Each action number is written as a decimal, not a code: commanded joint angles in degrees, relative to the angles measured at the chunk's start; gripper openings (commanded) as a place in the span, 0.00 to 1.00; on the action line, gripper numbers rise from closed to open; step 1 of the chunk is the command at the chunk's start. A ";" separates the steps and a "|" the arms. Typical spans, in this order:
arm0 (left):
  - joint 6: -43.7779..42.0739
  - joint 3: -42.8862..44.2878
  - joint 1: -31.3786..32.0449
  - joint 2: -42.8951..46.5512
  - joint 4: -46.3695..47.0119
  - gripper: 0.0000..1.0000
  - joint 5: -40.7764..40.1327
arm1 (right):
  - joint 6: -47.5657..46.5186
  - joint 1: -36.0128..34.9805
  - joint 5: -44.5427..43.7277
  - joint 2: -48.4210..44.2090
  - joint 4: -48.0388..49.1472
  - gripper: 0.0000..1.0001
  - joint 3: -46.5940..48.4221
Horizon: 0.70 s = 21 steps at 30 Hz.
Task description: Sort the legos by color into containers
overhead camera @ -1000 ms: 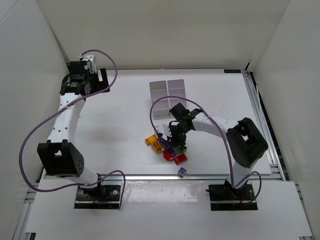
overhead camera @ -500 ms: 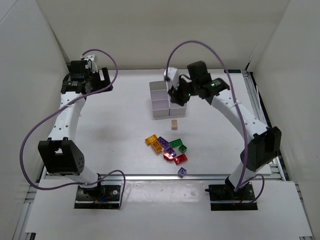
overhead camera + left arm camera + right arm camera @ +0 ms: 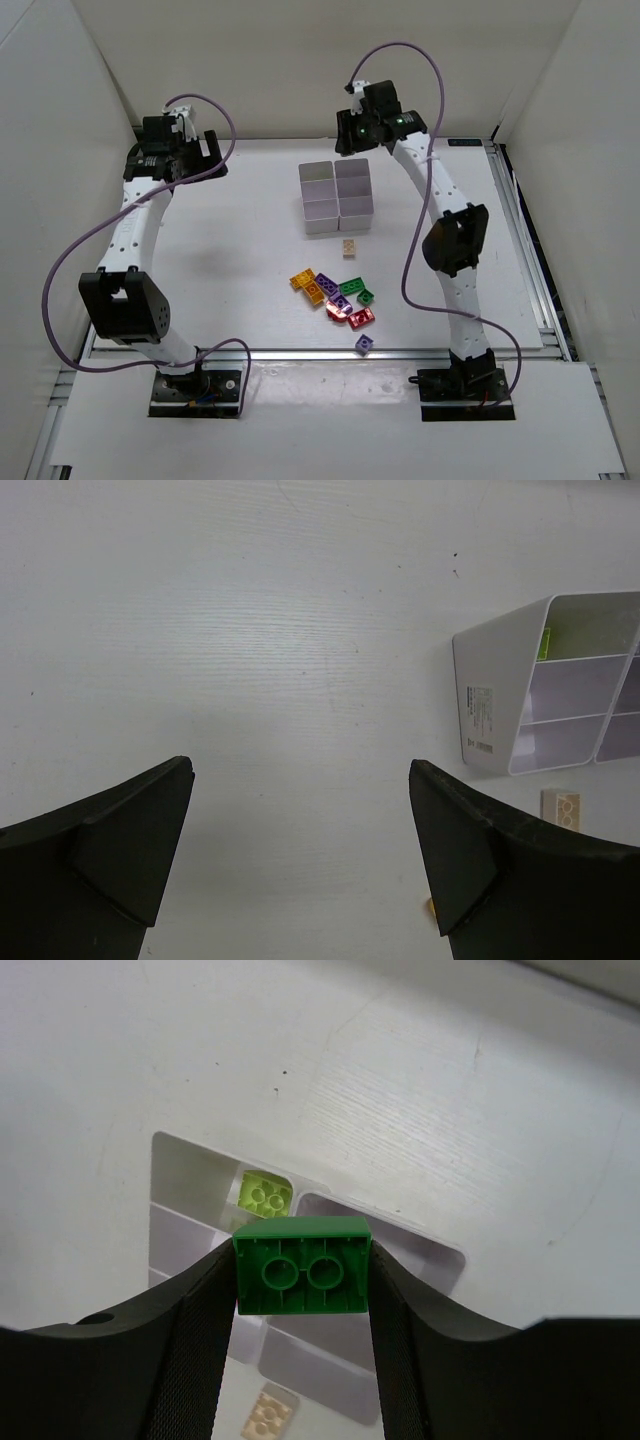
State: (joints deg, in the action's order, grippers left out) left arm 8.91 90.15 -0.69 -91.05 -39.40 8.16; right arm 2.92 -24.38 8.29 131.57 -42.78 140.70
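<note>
1. A white table (image 3: 230, 260) is filling the middle, its surface showing faint scuffs.
2. White panels (image 3: 320, 60) are enclosing it at 9, 12 and 3 o'clock.
3. A metal rail (image 3: 525, 250), possibly aluminium, is edging 3 o'clock.
4. Even light is washing everything.

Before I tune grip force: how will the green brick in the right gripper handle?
The green brick looks rigid, so the right gripper probably won't crush it. Its smooth faces might slip. Hollow underneath, likely light.

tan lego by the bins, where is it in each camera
Top external: tan lego mid-picture, just nearer than the containers.
Left wrist: lower right, just under the containers.
Right wrist: bottom edge, left of centre, below the containers.
Shared landmark: the white containers.
</note>
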 commanded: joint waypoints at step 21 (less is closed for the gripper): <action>1.55 0.03 -2.56 0.43 1.34 0.99 1.94 | 7.63 -0.84 -8.29 5.71 -4.94 0.09 3.26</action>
State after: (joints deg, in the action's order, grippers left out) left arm 9.96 90.11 -2.94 -91.11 -38.57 9.08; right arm 11.49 -25.52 1.28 135.55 -48.29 142.63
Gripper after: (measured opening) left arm 0.995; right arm 0.547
